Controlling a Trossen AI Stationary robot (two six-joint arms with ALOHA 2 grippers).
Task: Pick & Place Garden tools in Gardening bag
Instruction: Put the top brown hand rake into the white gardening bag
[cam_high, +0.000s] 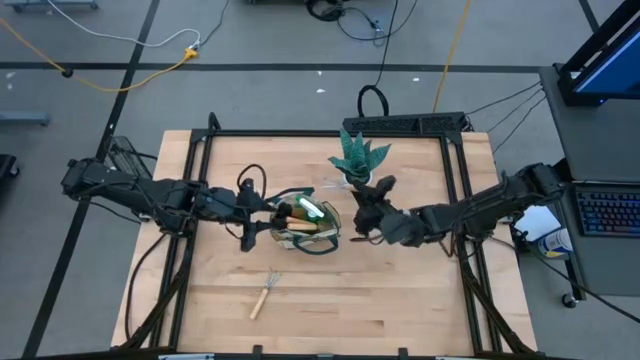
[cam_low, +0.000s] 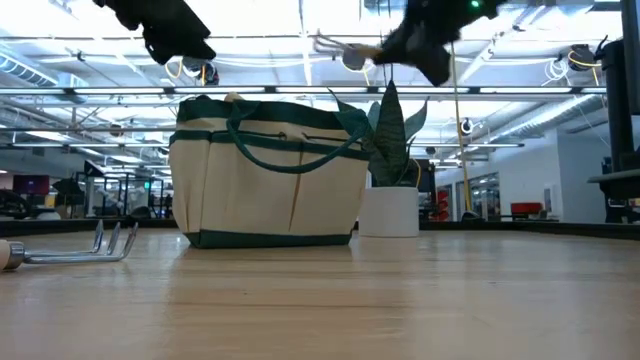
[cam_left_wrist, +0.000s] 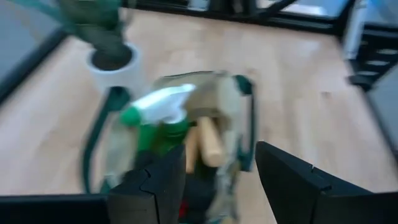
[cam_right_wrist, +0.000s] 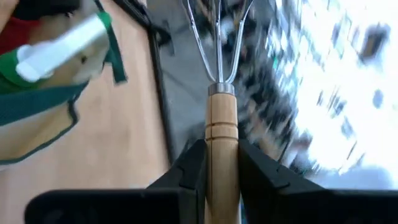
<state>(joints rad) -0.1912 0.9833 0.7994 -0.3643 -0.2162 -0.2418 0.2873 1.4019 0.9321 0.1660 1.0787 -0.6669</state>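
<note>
The tan gardening bag (cam_high: 305, 228) with green trim stands upright at mid-table. Inside it show a green spray bottle (cam_left_wrist: 155, 118) and wooden handles (cam_left_wrist: 205, 143). My left gripper (cam_high: 256, 213) hovers open at the bag's left rim, above it (cam_low: 180, 45). Its fingers are spread over the bag's near edge (cam_left_wrist: 217, 177). My right gripper (cam_high: 363, 215) is high at the bag's right, shut on a wooden-handled hand rake (cam_right_wrist: 221, 93). The rake's wire tines (cam_low: 335, 45) reach out above the bag. A second wooden-handled rake (cam_high: 263, 293) lies flat on the table nearer the front. My right gripper pinches the hand rake's wooden handle (cam_right_wrist: 222, 146) between its two fingers, some way behind the metal collar. The tool runs along the fingers and sticks out ahead of them, tines foremost. It is lifted clear, roughly level, higher than the bag's top.
A teal spiky plant in a white pot (cam_high: 358, 160) stands just behind the bag's right side, close under the held rake. Black frame rails (cam_high: 455, 190) run along the table's sides. Open wood lies toward the front edge (cam_high: 400, 310).
</note>
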